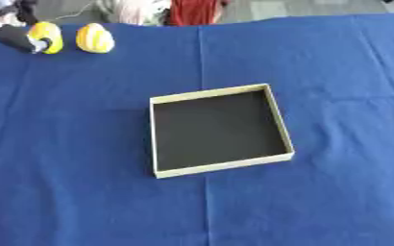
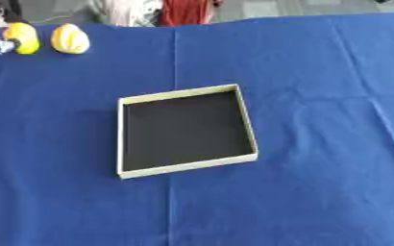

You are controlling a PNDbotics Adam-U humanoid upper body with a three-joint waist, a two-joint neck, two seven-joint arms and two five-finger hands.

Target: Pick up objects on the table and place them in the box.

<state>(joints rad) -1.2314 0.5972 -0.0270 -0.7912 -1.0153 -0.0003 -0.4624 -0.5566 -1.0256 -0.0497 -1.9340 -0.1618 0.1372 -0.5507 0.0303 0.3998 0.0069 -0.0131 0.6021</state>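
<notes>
1. Presently, the left hand (image 1: pixel 14 37) is reaching in at the far left corner of the table; it is showing as a dark form touching the nearer of two yellow objects, and whether its fingers are curling round that object or lying straight against it cannot be told.
2. Touching the hand, the first yellow object (image 1: pixel 47 37) is lying rounded and smooth, oval in outline, with a small pale patch on the side facing the hand.
3. Just beyond it, away from the hand, the second yellow object (image 1: pixel 94 38) is sitting apart from the first, similar in shape, faintly ridged.
4. Well apart from the hand, toward the table's middle, the box (image 1: pixel 221 167) is lying shallow and rectangular, with pale thin walls and a dark matt floor, holding nothing.
5. Underneath, the blue cloth (image 1: pixel 335 86) is lying soft, creased along fold lines.
6. Judged step: the first pick is under way. The next move is calling for a secure hold, a lift, and a carry across to the box.
7. The right hand is appearing in neither view.
</notes>
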